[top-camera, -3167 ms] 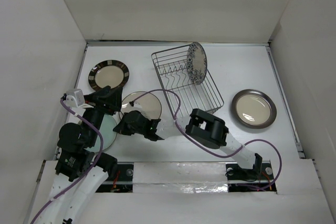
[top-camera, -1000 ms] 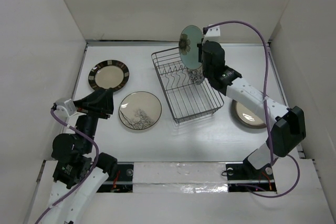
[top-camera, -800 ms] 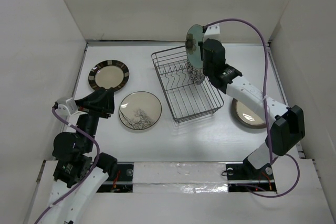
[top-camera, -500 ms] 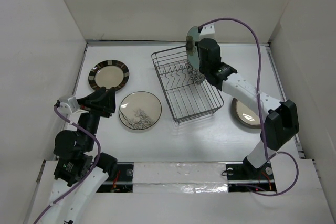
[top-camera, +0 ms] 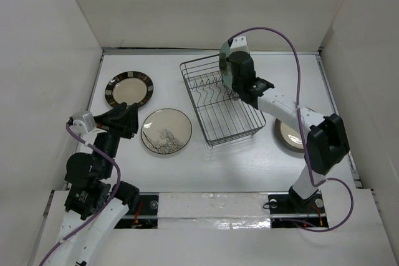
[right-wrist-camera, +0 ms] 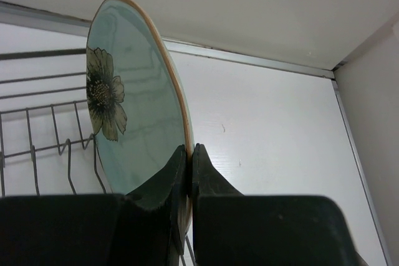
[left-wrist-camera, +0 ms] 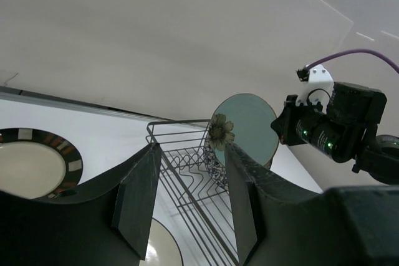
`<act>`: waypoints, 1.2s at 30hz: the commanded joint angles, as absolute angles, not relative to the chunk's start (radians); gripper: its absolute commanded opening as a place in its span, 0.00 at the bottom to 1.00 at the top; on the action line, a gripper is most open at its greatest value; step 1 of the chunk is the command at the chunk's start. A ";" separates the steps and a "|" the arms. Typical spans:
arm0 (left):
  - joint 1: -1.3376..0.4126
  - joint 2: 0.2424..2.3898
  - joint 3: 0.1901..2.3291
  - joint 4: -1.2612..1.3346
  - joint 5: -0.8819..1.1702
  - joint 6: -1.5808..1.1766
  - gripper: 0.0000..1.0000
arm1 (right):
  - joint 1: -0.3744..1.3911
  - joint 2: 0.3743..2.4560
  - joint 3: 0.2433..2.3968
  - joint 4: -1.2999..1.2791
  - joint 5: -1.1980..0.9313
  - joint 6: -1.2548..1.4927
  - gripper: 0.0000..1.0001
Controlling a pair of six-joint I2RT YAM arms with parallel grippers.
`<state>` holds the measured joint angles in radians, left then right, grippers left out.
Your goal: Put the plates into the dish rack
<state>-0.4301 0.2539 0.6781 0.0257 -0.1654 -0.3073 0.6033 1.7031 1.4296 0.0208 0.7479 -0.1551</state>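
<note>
**Clerk:** Item 1, pale teal plate point(right-wrist-camera: 134, 110). Location?

**Checker:** On edge at the far end of the dish rack point(top-camera: 195, 104). The right claw point(right-wrist-camera: 189, 160) is clenched on its rim, 1 finger on each face. The flower face is turned toward the left arm's side. I cannot tell whether the lower edge is already among the prongs.

**Clerk:** Bearing from the claw?

**Checker:** The plate lies on the claw's left, over the rack. Its plane runs roughly along the rack's long axis. The blue floral plate point(left-wrist-camera: 214, 159) stands in the rack just beside it. I cannot tell whether the 2 touch.

**Clerk:** What does the next move call for?

**Checker:** Judgement: a straight descent, rim first, into a free slot next to the floral plate, kept upright. The risk is clipping that neighbour.

**Clerk:** Item 2, left claw point(left-wrist-camera: 187, 204)?

**Checker:** Released, fingers spread, grasping nothing. It sits above the bench point(top-camera: 156, 172) near the tree-drawing plate point(top-camera: 166, 131), well apart from the rack's far end. The right arm is the nearer.

**Clerk:** Stock lying flat?

**Checker:** 3 plates: the tree-drawing plate, the dark-striped plate point(top-camera: 129, 89) and the grey-brown plate point(top-camera: 288, 134), which is partly under the right arm.
</note>
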 commanded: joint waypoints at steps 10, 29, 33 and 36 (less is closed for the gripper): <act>-0.426 0.268 0.677 0.069 -0.147 -0.295 0.42 | 0.652 1.729 1.378 0.196 0.865 -0.186 0.00; -0.426 0.282 0.681 0.058 -0.141 -0.291 0.43 | 0.707 1.755 1.347 0.193 0.939 -0.129 0.36; -0.426 0.287 0.683 0.052 -0.147 -0.291 0.43 | 0.707 1.697 1.367 0.147 0.898 -0.088 0.58; -0.426 0.278 0.683 0.058 -0.141 -0.293 0.43 | 0.750 1.642 1.371 0.123 0.882 -0.068 0.60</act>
<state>-0.4301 0.2691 0.6781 0.0246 -0.1570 -0.3035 0.7067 1.7393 1.3254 0.0994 0.8791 -0.1116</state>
